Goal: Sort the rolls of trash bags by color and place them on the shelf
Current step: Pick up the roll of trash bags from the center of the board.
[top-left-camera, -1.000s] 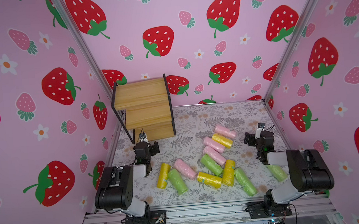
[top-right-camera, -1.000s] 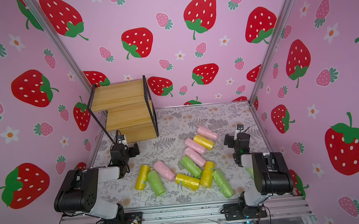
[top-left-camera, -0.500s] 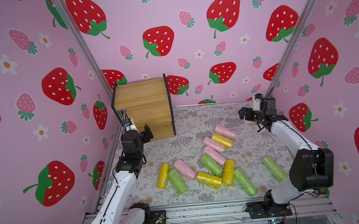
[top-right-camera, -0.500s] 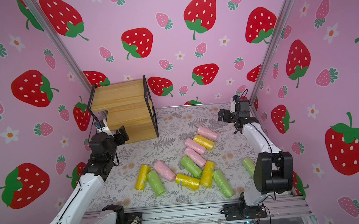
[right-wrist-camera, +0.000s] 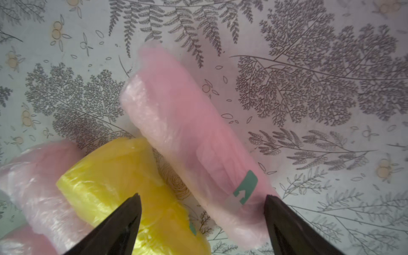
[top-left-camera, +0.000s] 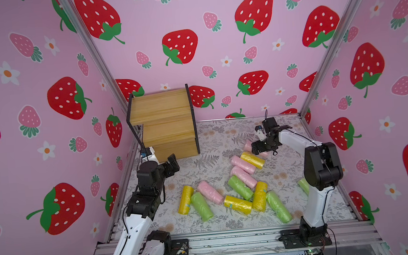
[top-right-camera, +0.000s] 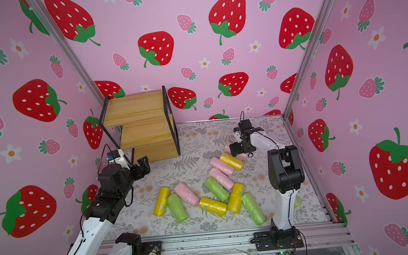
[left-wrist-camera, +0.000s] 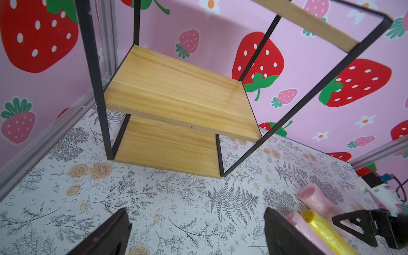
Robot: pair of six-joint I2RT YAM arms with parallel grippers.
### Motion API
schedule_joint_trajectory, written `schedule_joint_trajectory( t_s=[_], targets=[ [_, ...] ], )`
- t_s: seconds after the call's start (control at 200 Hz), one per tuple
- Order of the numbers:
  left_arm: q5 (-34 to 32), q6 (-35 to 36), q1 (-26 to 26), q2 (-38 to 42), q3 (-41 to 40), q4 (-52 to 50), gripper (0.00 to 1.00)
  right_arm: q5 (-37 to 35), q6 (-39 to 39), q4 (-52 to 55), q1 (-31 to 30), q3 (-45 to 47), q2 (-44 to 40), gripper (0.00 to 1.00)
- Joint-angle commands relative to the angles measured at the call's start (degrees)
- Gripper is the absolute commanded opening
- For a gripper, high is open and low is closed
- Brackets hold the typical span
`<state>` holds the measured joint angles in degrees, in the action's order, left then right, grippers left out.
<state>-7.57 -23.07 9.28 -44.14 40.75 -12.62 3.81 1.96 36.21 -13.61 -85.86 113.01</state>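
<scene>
Reach over the floral tabletop (top-left-camera: pixel 214 142), both sets of jaws spread wide and empty.
The right arm (top-left-camera: pixel 296 138) stretches far forward, wrist bent down, so the right gripper (right-wrist-camera: pixel 203 196) hangs above the farthest pale pink crinkly plastic roll (right-wrist-camera: pixel 187 132). This roll lies flat between its open jaws beside a yellow plastic roll (right-wrist-camera: pixel 123 176); contact cannot be told. The left arm (top-left-camera: pixel 150 182) bends toward the three-tier wooden shelf with black metal frame (top-left-camera: pixel 165 126), the left gripper (top-left-camera: pixel 172 163) open in front of it, well above its lowest board. The other pink, yellow and green rolls (top-left-camera: pixel 237 187) lie scattered mid-tabletop, well apart from the shelf.
</scene>
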Motion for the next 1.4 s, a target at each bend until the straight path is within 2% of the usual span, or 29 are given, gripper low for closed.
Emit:
schedule_joint_trajectory(
  t_s=[0.0, 0.22, 0.715, 1.091, 1.256, 1.396],
  targets=[
    [2.29, -1.45, 0.64, -0.92, 0.51, -0.74, 0.98, -5.82, 1.64, 3.22, -0.28, -1.66, 1.80, 0.93],
    [2.56, -1.67, 1.87, -1.29, 0.05, -0.17, 0.98, -7.11, 2.13, 3.86, -0.37, -2.41, 3.99, 0.92],
    [0.59, -0.44, 4.65, -0.68, -0.07, -0.73, 0.98, -5.30, 1.48, 4.21, -1.42, -3.42, 7.14, 0.78],
    [-1.36, 0.47, 7.31, -0.61, -0.41, -0.63, 0.98, -5.26, -1.30, 4.16, -2.89, -1.47, 6.10, 0.45],
    [-2.42, 1.00, 8.55, -0.33, -0.50, -0.73, 0.98, -5.31, -3.25, 4.39, -3.53, -0.71, 5.01, 0.21],
    [-3.14, 1.36, 9.57, 0.18, -0.52, -0.92, 0.98, -3.94, -4.65, 4.62, -3.71, -0.02, 2.66, 0.12]
  ],
)
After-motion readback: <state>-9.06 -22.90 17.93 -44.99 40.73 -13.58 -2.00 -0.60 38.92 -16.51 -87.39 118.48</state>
